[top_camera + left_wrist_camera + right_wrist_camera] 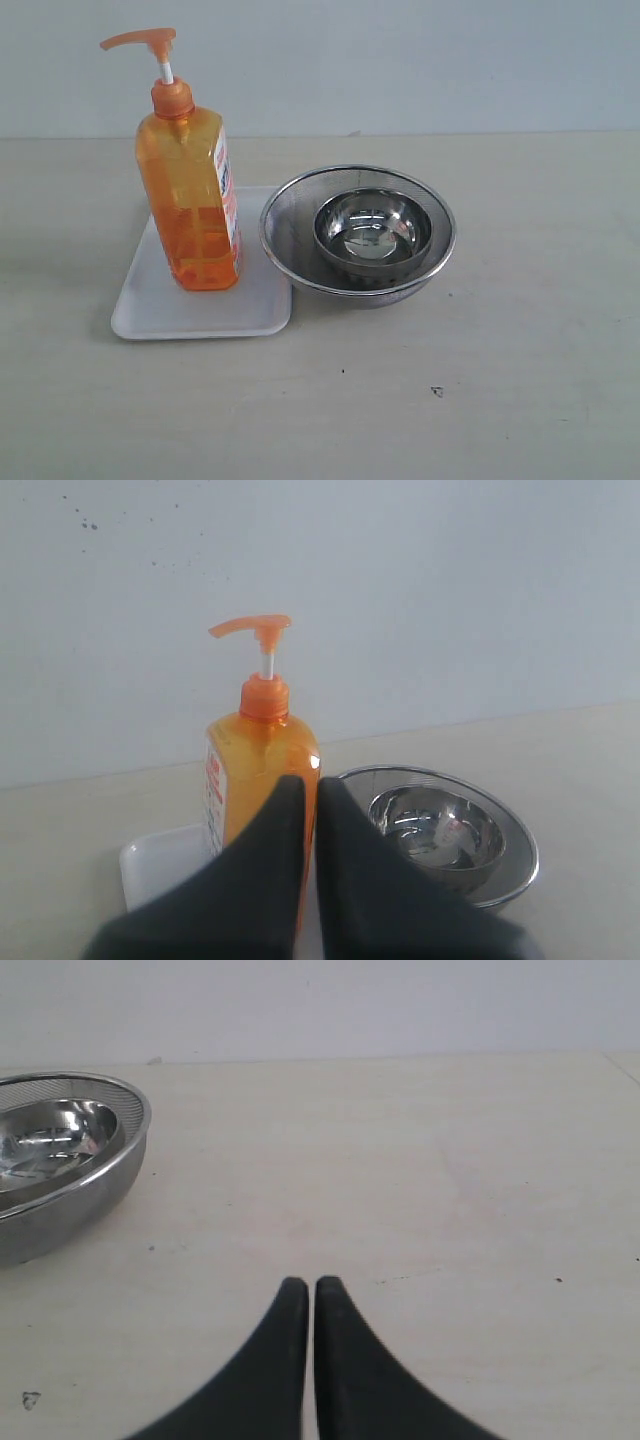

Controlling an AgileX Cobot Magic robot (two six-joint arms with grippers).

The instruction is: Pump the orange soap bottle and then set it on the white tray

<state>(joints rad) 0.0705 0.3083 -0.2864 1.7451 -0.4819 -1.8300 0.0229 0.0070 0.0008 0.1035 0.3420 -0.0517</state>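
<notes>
The orange soap bottle stands upright on the white tray, its pump head raised on the white stem. Neither arm shows in the exterior view. In the left wrist view the bottle rises just beyond my left gripper, whose black fingers are shut with nothing between them; a corner of the tray shows beside it. My right gripper is shut and empty over bare table, well away from the bottle.
A round steel mesh bowl with a smaller steel bowl inside sits right beside the tray. It also appears as the mesh bowl and smaller steel bowl in the wrist views. A pale wall stands behind the table.
</notes>
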